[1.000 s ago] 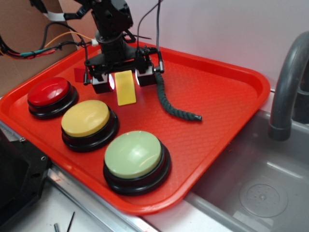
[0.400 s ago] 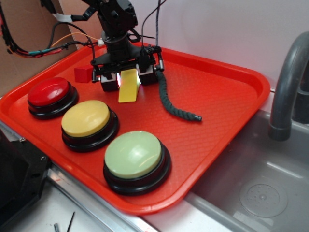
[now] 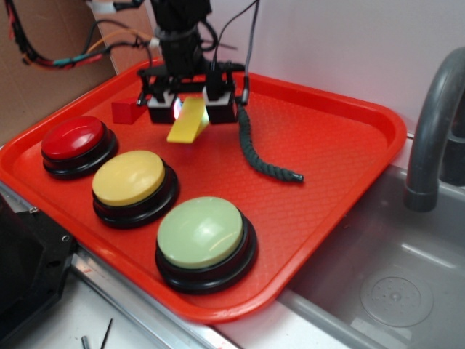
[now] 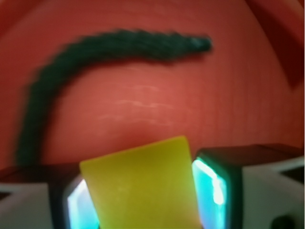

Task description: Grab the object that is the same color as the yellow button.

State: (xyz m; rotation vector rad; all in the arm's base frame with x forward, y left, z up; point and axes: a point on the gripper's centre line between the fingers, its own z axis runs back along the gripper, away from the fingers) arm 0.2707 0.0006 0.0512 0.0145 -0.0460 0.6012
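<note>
My gripper (image 3: 190, 110) is shut on the flat yellow block (image 3: 187, 122) at the back left of the red tray (image 3: 349, 145). The block hangs tilted between the glowing pads, its lower end just above the tray. In the wrist view the yellow block (image 4: 143, 186) fills the gap between my two lit pads (image 4: 209, 186), with my gripper (image 4: 143, 200) closed on its sides. The yellow button (image 3: 129, 178), a pale-yellow dome on a black base, sits in front of the gripper, between the red and green buttons.
A red button (image 3: 73, 138) is at the left, a pale green button (image 3: 201, 233) at the front. A small red wedge (image 3: 125, 111) lies left of the gripper. A dark green rope (image 3: 258, 149) lies right of it, also in the wrist view (image 4: 95, 47). A sink and grey faucet (image 3: 432, 123) are at the right.
The gripper has closed on the yellow block and risen, moving slightly back; the block went from lying flat on the tray to hanging tilted off it.
</note>
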